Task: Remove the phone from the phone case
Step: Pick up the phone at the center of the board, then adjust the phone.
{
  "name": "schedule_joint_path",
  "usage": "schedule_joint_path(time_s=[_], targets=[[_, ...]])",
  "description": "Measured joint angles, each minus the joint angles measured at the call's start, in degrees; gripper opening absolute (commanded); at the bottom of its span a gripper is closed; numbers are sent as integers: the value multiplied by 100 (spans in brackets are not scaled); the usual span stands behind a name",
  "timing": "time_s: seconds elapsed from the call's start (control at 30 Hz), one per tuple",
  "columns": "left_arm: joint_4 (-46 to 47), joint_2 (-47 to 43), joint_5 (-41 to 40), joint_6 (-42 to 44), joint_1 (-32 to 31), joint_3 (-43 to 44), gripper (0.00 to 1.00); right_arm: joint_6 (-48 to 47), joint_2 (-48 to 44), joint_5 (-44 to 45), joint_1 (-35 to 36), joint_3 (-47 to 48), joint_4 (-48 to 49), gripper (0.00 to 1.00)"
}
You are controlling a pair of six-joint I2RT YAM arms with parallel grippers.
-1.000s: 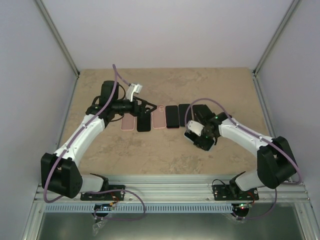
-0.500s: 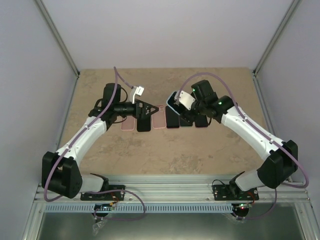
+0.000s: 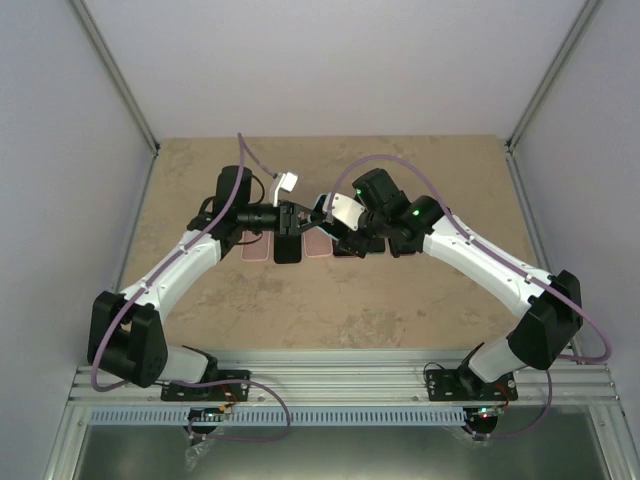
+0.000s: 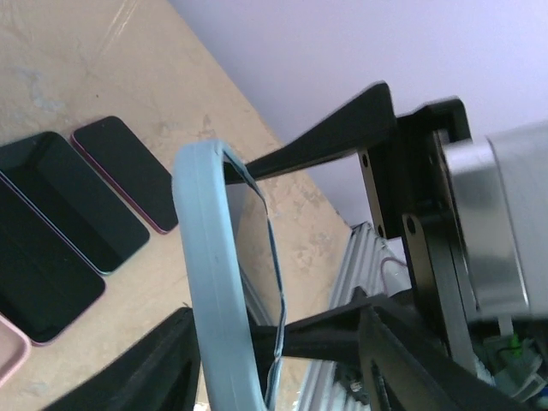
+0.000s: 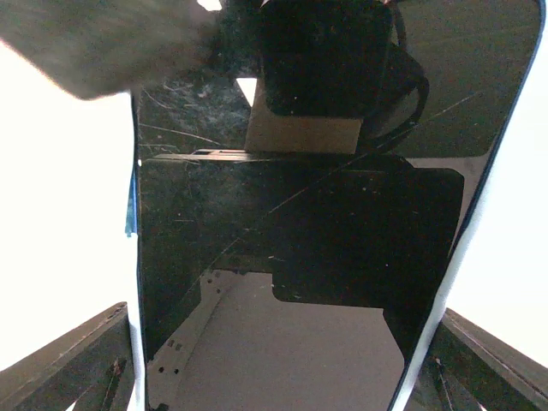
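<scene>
The phone [image 5: 300,240] sits in a light blue phone case [image 4: 210,282], lifted above the table's middle. My right gripper [image 5: 287,368] is shut across the case's width, and its fingers [image 5: 86,360] press both long edges. In the top view the case [image 3: 343,208] is tilted between the two arms. My left gripper [image 4: 257,377] reaches in from the left at the case's free end. Its jaws stand partly closed on either side of the thick blue rim. One left finger [image 4: 163,360] is next to the rim, with a gap on the other side.
Several phones and cases lie in a row on the tan table [image 3: 400,170] under the grippers: a pink case [image 3: 257,247], a black phone [image 3: 288,250], and dark phones [image 4: 120,171] further along. White walls enclose the back and sides. The metal rail [image 3: 340,370] runs along the near edge.
My right arm has carried the cased phone up and leftward from just in front of the right end of the row of phones. My left gripper has moved right to meet it, and its jaws have narrowed.
</scene>
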Motion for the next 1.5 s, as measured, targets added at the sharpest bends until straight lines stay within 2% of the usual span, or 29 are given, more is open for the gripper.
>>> schedule_joint_path(time_s=[0.2,0.33,0.43,0.57,0.63,0.8,1.1,1.27,1.5], targets=[[114,70,35,-184,2,2,19,4,59,306,212,46,-7,48],[114,79,-79,-328,9,0,0,-2,59,457,240,48,20,53],[111,122,-127,-428,39,0,0,-2,50,538,254,55,44,63],[105,125,-125,-422,35,2,0,-2,24,511,254,55,22,92],[39,122,-66,-352,33,26,0,-22,-31,402,240,48,-33,97],[-595,116,120,551,13,142,0,-13,-476,-588,0,-48,-205,98],[-1700,-138,686,1993,7,219,0,116,-986,-2999,-925,-280,-570,96],[-2076,-168,885,2503,-22,402,0,310,-938,-4015,-1060,-640,-702,87],[-2404,-297,1005,2889,-149,426,0,710,-896,-4767,-1067,-872,-662,70]])
